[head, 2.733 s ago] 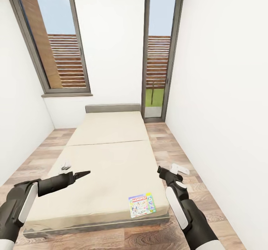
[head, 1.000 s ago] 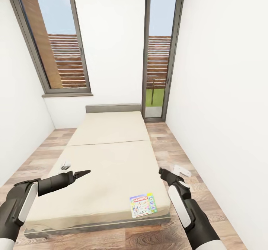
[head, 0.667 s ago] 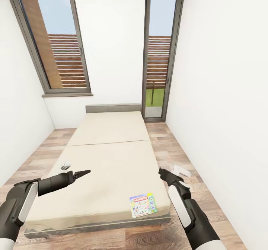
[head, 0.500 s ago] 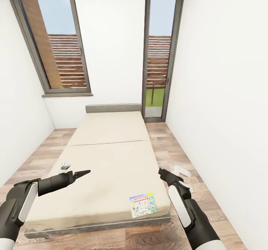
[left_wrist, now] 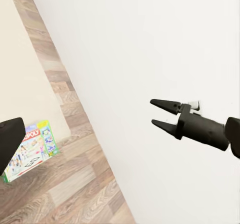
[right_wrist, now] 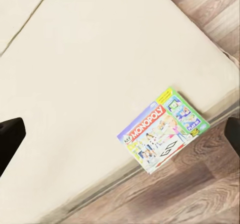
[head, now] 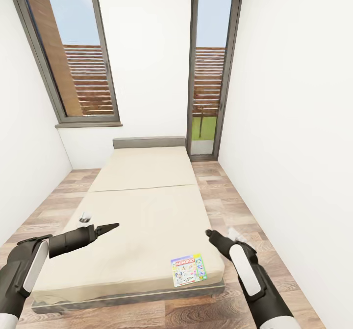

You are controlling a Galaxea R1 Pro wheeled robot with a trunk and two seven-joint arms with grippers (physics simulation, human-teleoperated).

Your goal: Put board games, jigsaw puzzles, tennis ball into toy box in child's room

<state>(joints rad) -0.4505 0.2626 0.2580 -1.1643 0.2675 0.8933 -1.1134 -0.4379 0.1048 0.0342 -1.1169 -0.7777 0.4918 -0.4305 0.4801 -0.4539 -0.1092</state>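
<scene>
The Monopoly box [head: 188, 269] lies flat at the bed's [head: 147, 211] near right corner, just overhanging the edge. It is probably light, stiff and slick; pinch that overhang. The right gripper [head: 210, 233] hovers nearby, apparently parted and empty; the left gripper [head: 110, 228] looks open, empty.

Right tool [right_wrist: 120, 134] fingertips cut off by frame edges.

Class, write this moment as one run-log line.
Monopoly box: bed corner, flat | right gripper: above bed edge, open, empty | left gripper: over mattress, empty
</scene>
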